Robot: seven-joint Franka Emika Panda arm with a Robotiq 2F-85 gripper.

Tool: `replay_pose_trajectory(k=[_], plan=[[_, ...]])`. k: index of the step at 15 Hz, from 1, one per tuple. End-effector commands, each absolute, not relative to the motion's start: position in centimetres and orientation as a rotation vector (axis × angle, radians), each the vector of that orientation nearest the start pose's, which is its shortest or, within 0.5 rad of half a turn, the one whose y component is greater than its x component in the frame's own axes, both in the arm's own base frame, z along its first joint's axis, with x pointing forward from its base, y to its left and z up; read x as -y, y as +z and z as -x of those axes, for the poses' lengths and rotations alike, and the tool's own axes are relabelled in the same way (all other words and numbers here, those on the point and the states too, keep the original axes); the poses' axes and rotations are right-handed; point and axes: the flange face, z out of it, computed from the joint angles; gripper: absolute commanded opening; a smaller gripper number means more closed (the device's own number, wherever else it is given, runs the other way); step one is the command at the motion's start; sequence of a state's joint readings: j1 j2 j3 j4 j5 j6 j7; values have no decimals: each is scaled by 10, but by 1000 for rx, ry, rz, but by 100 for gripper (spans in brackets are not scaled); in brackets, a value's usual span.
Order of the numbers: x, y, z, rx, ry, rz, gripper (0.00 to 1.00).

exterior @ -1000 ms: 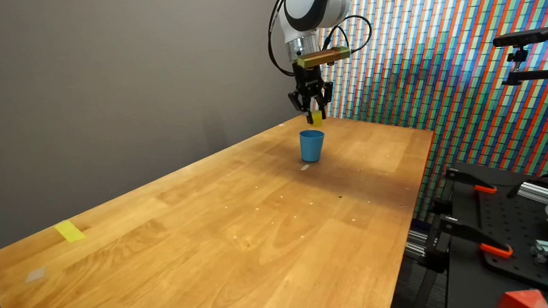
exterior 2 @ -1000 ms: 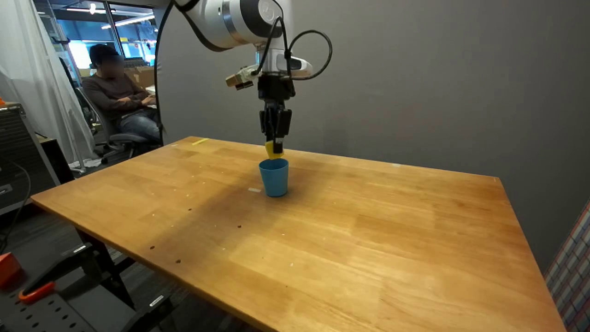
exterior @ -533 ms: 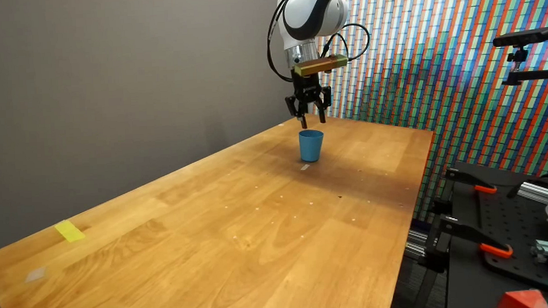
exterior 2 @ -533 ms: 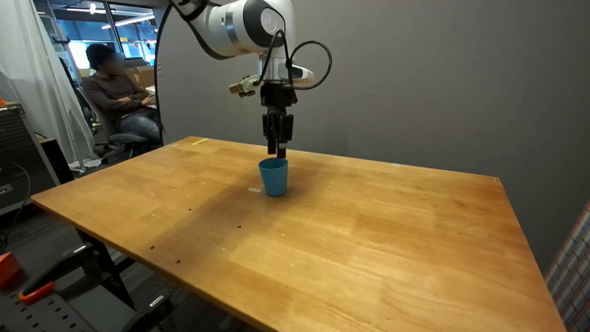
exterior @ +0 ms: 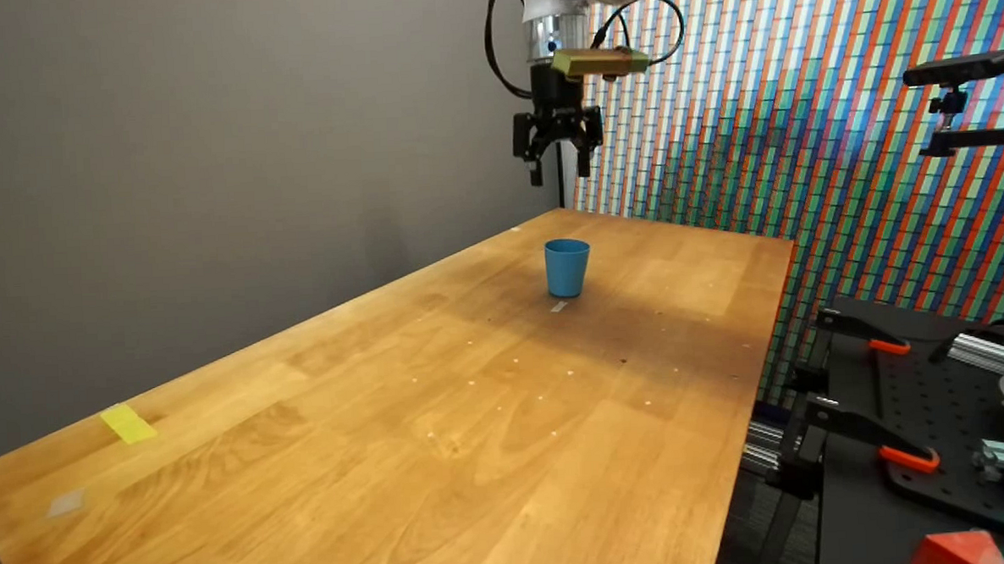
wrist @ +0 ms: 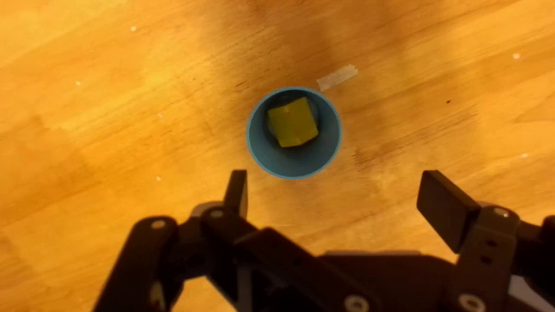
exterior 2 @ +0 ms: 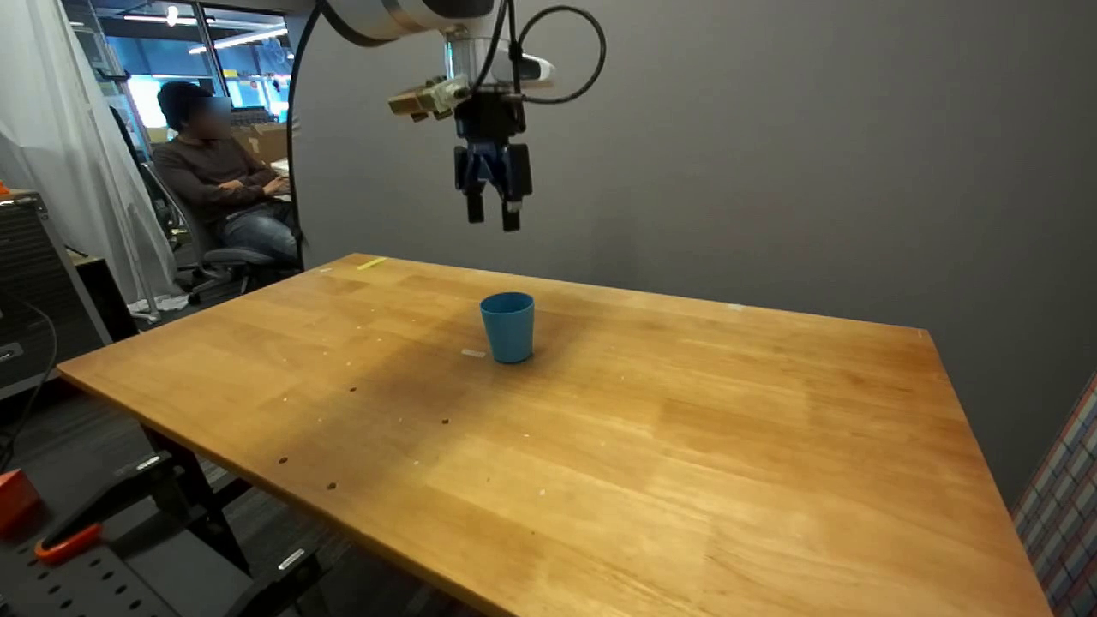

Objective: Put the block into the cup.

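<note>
The blue cup (exterior: 567, 275) stands upright on the wooden table, and the same cup (exterior 2: 509, 334) shows in both exterior views. From above, in the wrist view, the yellow block (wrist: 293, 122) lies inside the cup (wrist: 295, 164), within its round wall. The cup's side hides the block in both exterior views. My gripper (exterior: 560, 174) hangs in the air well above the cup. Its two fingers stand wide apart, and nothing is held between them.
A short whitish tape strip (wrist: 337, 77) lies beside the cup. The flat yellow tape patch (exterior: 128, 423) is near the table's end by the grey wall. A dark side bench with clamps (exterior: 873, 444) stands along the table's long edge. A person (exterior 2: 218, 171) sits in the background.
One second ago the block was between the fingers over the cup. Half a second ago the fingers stood apart just above the rim, the block gone from them. The arm has since risen.
</note>
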State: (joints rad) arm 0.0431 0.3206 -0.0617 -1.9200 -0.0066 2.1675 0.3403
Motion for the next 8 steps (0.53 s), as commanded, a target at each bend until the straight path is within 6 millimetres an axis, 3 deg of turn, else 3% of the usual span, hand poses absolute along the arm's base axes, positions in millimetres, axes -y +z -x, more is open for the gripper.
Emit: replay_pose_trajectory(k=[1,4,5,8], plan=[[-8,389,-574,-257,11,3154,100],[-25,426,-554,-104,57,3139,100],[-19,406,-576,-206,36,3148,100],[-27,426,-560,-137,53,3151,100]])
